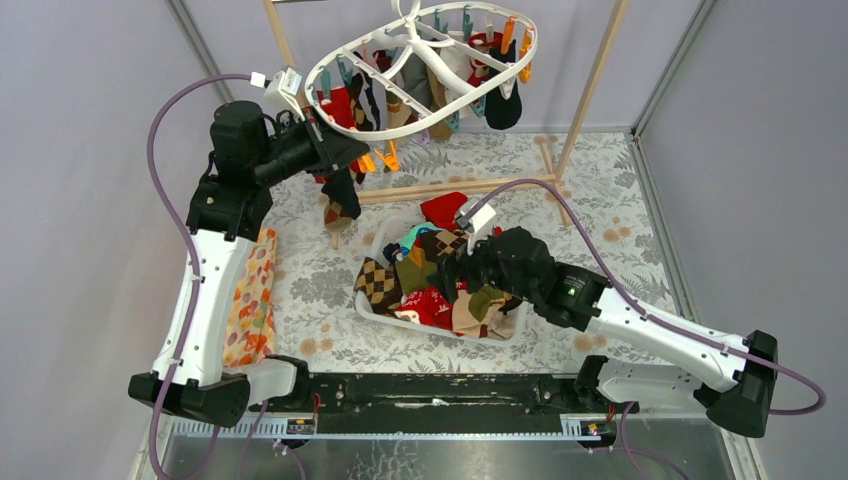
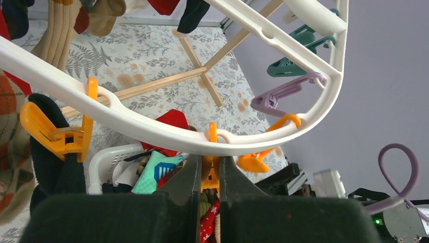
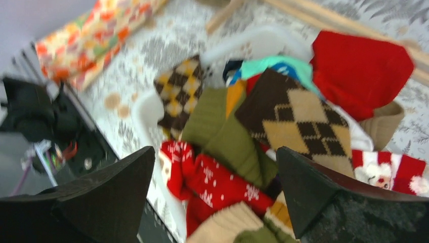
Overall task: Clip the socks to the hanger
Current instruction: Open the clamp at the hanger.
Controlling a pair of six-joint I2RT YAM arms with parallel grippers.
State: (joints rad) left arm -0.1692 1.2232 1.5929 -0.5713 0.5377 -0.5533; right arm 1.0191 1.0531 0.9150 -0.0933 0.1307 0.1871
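left hand (image 2: 209,166) pinching orange clip (image 2: 210,178) | right hand (image 3: 215,154) spread above socks (image 3: 298,119)

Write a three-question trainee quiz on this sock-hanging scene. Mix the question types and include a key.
1. True or false: the right gripper is open above the basket of socks.
2. Multiple choice: the left gripper is shut on a clip of which colour? A teal, B orange, C purple.
3. Fill in: the floral cloth lies on the robot's ___ side.

Key: 1 true; 2 B; 3 left.
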